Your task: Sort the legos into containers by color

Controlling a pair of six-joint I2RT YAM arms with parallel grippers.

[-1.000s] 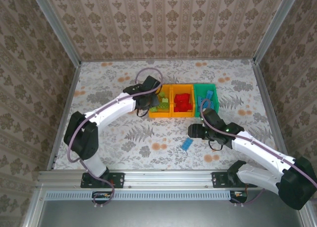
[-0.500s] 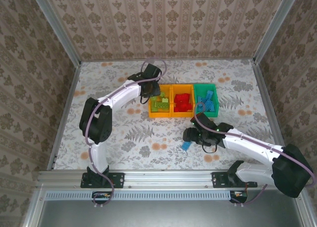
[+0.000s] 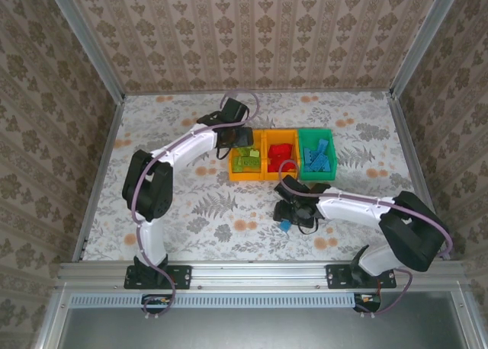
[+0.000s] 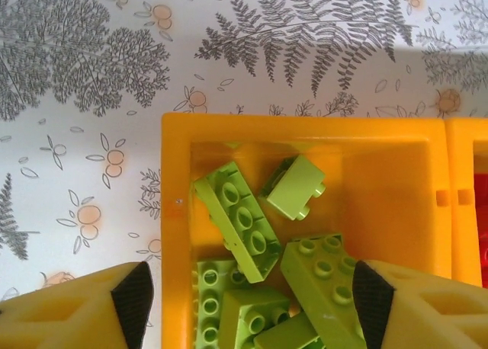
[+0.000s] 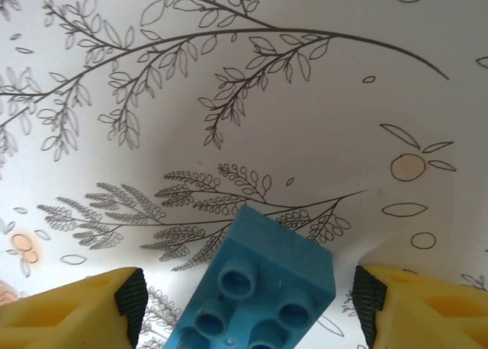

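A lone blue lego (image 5: 263, 288) lies studs-up on the patterned table, near the middle (image 3: 284, 225). My right gripper (image 5: 248, 307) is open and straddles it with a gap on each side, hovering just over it (image 3: 293, 212). My left gripper (image 4: 253, 303) is open above the left orange-yellow bin (image 4: 174, 212), which holds several lime green legos (image 4: 236, 219). Seen from above, this gripper (image 3: 237, 140) is at that bin's (image 3: 245, 177) far left corner. The middle orange-yellow bin (image 3: 280, 177) holds red legos (image 3: 280, 157). The green bin (image 3: 316, 132) holds blue legos (image 3: 319, 157).
The three bins stand side by side in a row at mid-table. Metal frame rails (image 3: 103, 158) and patterned walls close in the table on the left, right and back.
My right gripper has swung left and come down over the lone blue lego. My left gripper drew back from the lime bin's left end to its far corner, and is still moving.
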